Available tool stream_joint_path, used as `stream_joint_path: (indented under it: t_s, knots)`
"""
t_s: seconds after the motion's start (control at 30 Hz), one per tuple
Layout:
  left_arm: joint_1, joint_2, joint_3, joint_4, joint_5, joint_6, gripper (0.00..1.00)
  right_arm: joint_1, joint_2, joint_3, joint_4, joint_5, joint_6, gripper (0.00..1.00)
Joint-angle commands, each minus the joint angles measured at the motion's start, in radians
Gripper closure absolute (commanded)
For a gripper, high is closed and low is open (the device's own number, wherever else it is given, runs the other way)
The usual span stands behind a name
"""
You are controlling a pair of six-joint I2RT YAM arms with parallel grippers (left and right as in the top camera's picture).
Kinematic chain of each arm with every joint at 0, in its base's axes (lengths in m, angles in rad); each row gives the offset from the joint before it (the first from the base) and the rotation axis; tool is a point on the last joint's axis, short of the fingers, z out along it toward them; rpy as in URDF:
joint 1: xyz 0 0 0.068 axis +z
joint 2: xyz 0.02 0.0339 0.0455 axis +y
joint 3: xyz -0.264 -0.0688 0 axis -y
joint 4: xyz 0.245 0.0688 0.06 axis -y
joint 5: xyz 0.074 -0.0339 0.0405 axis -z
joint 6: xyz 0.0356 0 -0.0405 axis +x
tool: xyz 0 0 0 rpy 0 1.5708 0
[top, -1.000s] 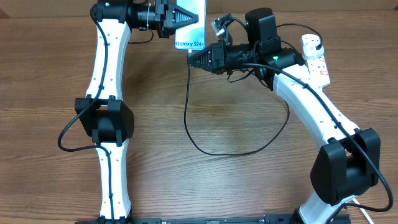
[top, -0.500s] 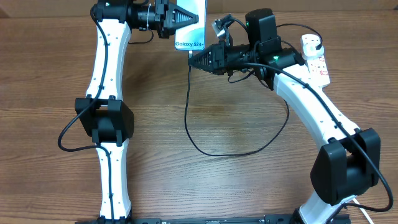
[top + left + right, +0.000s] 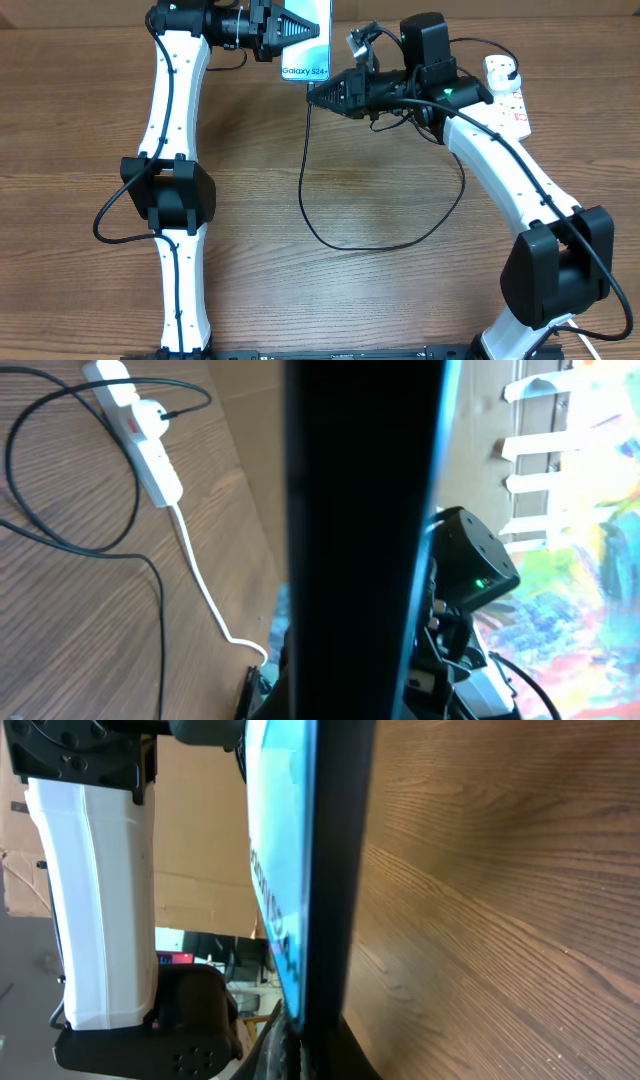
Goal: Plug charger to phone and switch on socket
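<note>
The left gripper (image 3: 312, 30) is clamped on the phone (image 3: 305, 70) (screen lit blue). Just beside it, the right gripper (image 3: 312, 96) is pinched on the charger (image 3: 300, 195), its tip at the phone's edge; the socket (image 3: 514, 105) is seen well behind the right wrist.

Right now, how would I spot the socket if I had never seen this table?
Look to the far right corner of the wooden table, just beyond the right-hand white robot arm. The socket lies flat there, a small white strip with red markings. Unlike the blue-screened phone and the thin black cable nearby, it is white and blocky.
</note>
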Motion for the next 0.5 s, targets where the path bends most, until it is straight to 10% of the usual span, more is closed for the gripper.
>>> stream_joint_path:
  t_s: [0.0,0.47]
  knots:
    - [-0.006,-0.015,0.015,0.000,-0.011,0.025,0.96,0.016,-0.021,0.019,-0.014,-0.020,-0.011,0.96]
    - [-0.006,-0.015,0.016,0.000,0.019,0.026,0.96,0.025,-0.021,0.019,0.003,-0.008,-0.015,0.96]
